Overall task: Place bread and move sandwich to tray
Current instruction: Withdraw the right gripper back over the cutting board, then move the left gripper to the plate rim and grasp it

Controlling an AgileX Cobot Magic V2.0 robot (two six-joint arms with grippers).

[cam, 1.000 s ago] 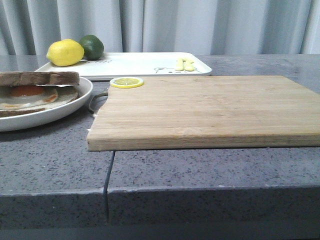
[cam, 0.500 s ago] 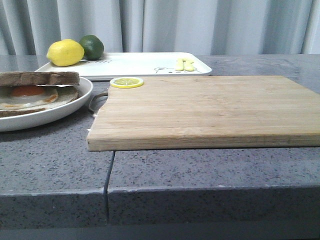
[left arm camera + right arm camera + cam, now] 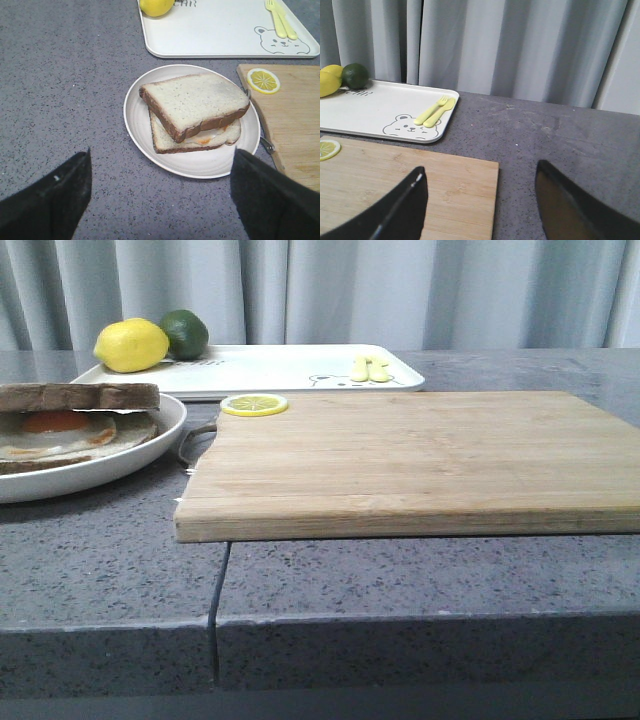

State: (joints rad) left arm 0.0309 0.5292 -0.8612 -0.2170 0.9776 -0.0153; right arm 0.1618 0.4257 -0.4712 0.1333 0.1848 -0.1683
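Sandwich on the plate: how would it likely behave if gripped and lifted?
The sandwich probably squashes easily; the bread looks soft. Its top slice sits skewed over the bottom one, so the layers may slide apart. The egg between them looks slippery and could slip out.

Egg sandwich [image 3: 194,112] sits on round plate [image 3: 134,117], near white tray [image 3: 220,35].

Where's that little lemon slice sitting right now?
In the front view, the lemon slice lies on the far left corner of the wooden cutting board, just in front of the white tray and right of the sandwich plate.
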